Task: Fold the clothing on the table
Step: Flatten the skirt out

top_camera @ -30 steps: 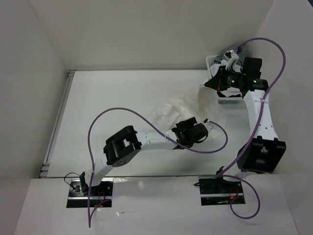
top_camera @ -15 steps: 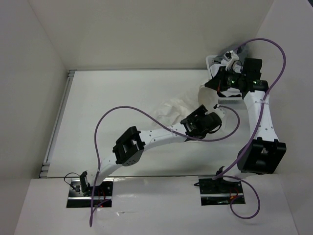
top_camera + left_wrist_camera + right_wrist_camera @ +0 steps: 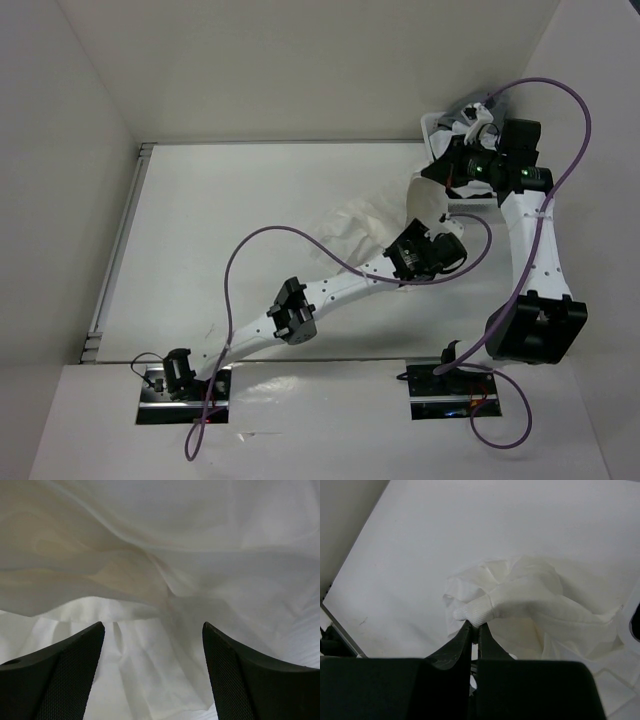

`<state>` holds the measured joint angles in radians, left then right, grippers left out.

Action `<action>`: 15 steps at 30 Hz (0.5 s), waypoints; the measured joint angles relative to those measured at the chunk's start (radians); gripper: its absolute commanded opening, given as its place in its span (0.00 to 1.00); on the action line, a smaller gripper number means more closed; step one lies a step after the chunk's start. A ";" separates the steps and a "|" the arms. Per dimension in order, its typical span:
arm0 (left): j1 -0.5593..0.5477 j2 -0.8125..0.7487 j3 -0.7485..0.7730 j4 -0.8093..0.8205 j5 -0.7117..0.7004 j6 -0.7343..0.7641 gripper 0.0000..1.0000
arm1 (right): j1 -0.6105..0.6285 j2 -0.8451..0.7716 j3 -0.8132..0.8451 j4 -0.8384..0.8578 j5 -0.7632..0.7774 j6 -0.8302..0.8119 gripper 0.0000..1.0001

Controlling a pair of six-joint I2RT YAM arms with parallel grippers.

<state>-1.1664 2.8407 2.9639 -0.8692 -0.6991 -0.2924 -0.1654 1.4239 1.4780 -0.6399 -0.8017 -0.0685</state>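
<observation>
Robot lab cell: white partition walls (image 3: 300, 60), white table (image 3: 220, 220) w/ 2 bolted arms (image 3: 340, 290), purple cables (image 3: 270, 232).

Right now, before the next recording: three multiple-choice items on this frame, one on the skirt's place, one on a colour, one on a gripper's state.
1. Where on the table is the skirt? A by the left rail; B right of centre, toward the far right corner; C at the near edge between the arm bases.
2. What colour are the cables? A green; B orange; C purple.
3. How is the right gripper? A shut on the skirt; B open above it; C open on bare table.
B: the top view shows it bunched there. C: both loops are purple. A: the right wrist view shows a fold pinched in the closed jaws.
</observation>
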 measured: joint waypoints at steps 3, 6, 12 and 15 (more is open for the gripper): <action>0.000 0.027 0.002 -0.061 -0.021 -0.022 0.85 | -0.005 -0.004 0.000 0.000 0.001 0.000 0.00; 0.000 0.044 0.003 -0.098 -0.041 -0.029 0.84 | -0.006 -0.009 -0.010 0.001 0.001 0.000 0.00; 0.000 0.070 0.043 -0.126 -0.077 -0.033 0.83 | -0.014 -0.011 -0.014 0.001 0.000 0.000 0.00; 0.000 0.075 0.064 -0.126 -0.093 -0.033 0.81 | -0.016 -0.011 -0.014 0.001 0.000 0.000 0.00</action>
<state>-1.1664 2.9158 3.0276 -0.9947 -0.7921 -0.3252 -0.1814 1.4124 1.4643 -0.6388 -0.8013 -0.0685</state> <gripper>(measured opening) 0.820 0.023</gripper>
